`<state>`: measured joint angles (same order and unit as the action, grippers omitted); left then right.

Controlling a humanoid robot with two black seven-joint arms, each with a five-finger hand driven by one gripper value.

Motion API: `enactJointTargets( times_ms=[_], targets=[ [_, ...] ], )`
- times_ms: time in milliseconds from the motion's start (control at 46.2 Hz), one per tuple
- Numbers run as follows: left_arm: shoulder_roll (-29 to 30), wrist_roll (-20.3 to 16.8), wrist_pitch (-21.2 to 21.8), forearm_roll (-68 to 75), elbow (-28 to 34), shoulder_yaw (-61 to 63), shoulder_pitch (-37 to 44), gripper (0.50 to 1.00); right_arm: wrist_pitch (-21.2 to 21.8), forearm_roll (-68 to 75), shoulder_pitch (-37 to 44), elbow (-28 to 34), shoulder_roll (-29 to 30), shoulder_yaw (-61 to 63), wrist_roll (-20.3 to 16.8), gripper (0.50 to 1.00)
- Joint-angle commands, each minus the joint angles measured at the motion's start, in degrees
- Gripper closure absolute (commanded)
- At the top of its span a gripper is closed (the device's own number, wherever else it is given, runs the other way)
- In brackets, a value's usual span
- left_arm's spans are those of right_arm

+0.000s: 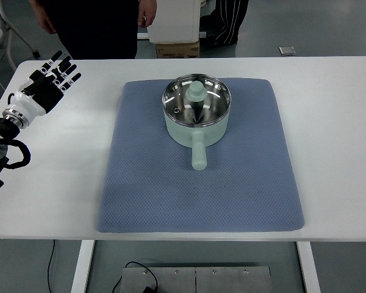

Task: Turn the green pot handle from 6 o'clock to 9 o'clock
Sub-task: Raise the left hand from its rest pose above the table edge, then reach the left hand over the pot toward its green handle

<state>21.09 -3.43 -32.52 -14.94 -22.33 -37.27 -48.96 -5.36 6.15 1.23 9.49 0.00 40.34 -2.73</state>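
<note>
This looks like a robot test lab, not a kitchen. A plain white rectangular table stands on a grey smooth floor. Behind the table people stand beside a brown cardboard box. Under the table's near edge lie a black cable and a grey metal base plate.

We see bright, even overhead light; glare streaks the glass lid of the pale green pot, soft shadows fall, and focus stays sharp throughout.

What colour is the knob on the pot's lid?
Pale mint green, like the pot; the knob shows in the top view.
</note>
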Motion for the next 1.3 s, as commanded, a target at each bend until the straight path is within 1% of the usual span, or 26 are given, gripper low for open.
enactJointTargets(
  times_ms=[0, 433, 606, 758, 845, 975, 1061, 1126, 1278],
  targets=[
    [0.1, 0.0, 0.3, 0.0, 0.0, 0.0, 0.1, 0.5, 0.0, 0.0, 0.0, 0.0, 0.0, 0.0, 0.0, 0.5],
    [0.0, 0.1, 0.4, -0.1, 0.1, 0.0, 0.2, 0.5, 0.0, 0.0, 0.0, 0.0, 0.0, 0.0, 0.0, 0.5],
    [0.4, 0.1, 4.6, 0.6, 0.0, 0.1, -0.7, 0.5, 0.0, 0.0, 0.0, 0.0, 0.0, 0.0, 0.0, 0.5],
    [2.6, 0.2, 4.6, 1.1, 0.0, 0.6, -3.5, 0.5, 0.0, 0.0, 0.0, 0.0, 0.0, 0.0, 0.0, 0.5],
    [2.8, 0.3, 4.6, 2.0, -0.6, 0.9, -5.8, 0.5, 0.0, 0.0, 0.0, 0.0, 0.0, 0.0, 0.0, 0.5],
    [2.7, 0.3, 4.8, 6.0, -6.1, 2.5, -9.1, 0.5, 0.0, 0.0, 0.0, 0.0, 0.0, 0.0, 0.0, 0.5],
    [2.5, 0.3, 5.9, 7.8, -11.0, 4.4, -11.2, 0.5, 0.0, 0.0, 0.0, 0.0, 0.0, 0.0, 0.0, 0.5],
    [2.5, 0.4, 6.9, 9.0, -14.8, 6.9, -13.1, 0.5, 0.0, 0.0, 0.0, 0.0, 0.0, 0.0, 0.0, 0.5],
    [2.5, 0.5, 7.2, 11.1, -22.1, 15.5, -18.5, 0.5, 0.0, 0.0, 0.0, 0.0, 0.0, 0.0, 0.0, 0.5]
  ],
)
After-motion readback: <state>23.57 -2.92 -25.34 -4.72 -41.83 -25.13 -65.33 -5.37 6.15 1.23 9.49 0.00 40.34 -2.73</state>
